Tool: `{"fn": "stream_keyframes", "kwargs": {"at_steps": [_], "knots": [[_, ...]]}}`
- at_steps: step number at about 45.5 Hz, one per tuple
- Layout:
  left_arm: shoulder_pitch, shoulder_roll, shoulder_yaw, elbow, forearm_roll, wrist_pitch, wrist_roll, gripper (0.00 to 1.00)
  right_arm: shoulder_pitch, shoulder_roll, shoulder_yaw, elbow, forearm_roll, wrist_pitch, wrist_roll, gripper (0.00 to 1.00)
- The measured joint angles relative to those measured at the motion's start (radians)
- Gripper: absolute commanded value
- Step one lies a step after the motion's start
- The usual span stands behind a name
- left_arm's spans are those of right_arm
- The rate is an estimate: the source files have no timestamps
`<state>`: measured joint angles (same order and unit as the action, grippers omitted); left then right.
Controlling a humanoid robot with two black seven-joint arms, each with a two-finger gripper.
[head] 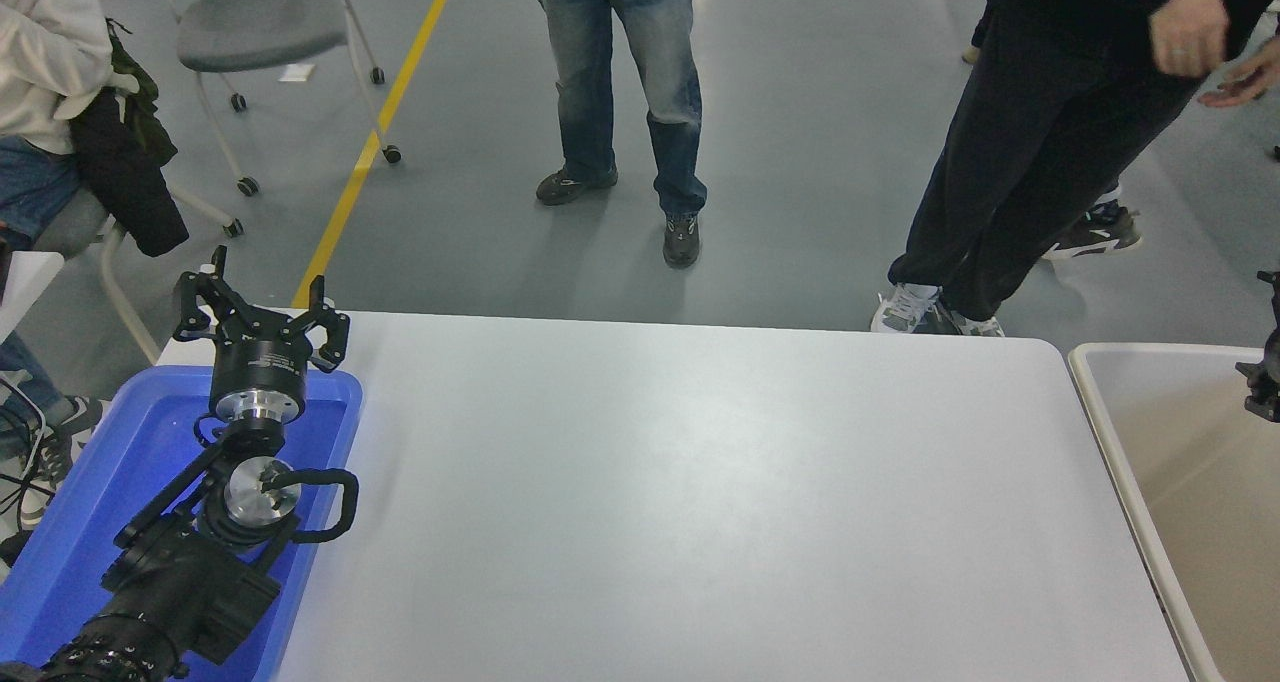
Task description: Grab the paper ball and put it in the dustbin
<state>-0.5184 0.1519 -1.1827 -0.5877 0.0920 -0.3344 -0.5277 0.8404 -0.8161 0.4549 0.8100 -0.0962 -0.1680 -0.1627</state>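
Note:
The dustbin [1122, 459] is a cream-beige bin at the table's right end, cut off by the picture's edge. What shows of its inside is bare. The paper ball is not in view. Only a black sliver of my right gripper [1265, 367] shows at the right edge, over the bin's far part, and I cannot tell how it stands. My left gripper [254, 300] is parked at the lower left over the blue tray, open and empty.
A shallow blue tray [330, 432] lies under my left arm at the table's left end. The white table [680, 492] spans the middle. Several people stand on the grey floor beyond the far edge, and a person's hand [1187, 27] hangs at the top right.

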Motion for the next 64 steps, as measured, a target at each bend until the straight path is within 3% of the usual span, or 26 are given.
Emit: {"fn": "stream_keyframes", "kwargs": {"at_steps": [18, 32, 45, 64], "knots": [[0.000, 0.000, 0.000, 0.000, 0.000, 0.000, 0.000, 0.99, 0.053, 0.159, 0.149, 0.045, 0.019, 0.004, 0.038, 1.00], [0.000, 0.000, 0.000, 0.000, 0.000, 0.000, 0.000, 0.99, 0.050, 0.336, 0.281, 0.025, 0.137, 0.013, 0.083, 1.00], [0.000, 0.000, 0.000, 0.000, 0.000, 0.000, 0.000, 0.99, 0.015, 0.494, 0.395, -0.072, 0.178, 0.125, 0.096, 1.00], [0.000, 0.000, 0.000, 0.000, 0.000, 0.000, 0.000, 0.99, -0.069, 0.570, 0.471, -0.161, 0.192, 0.256, 0.145, 1.00]]}}
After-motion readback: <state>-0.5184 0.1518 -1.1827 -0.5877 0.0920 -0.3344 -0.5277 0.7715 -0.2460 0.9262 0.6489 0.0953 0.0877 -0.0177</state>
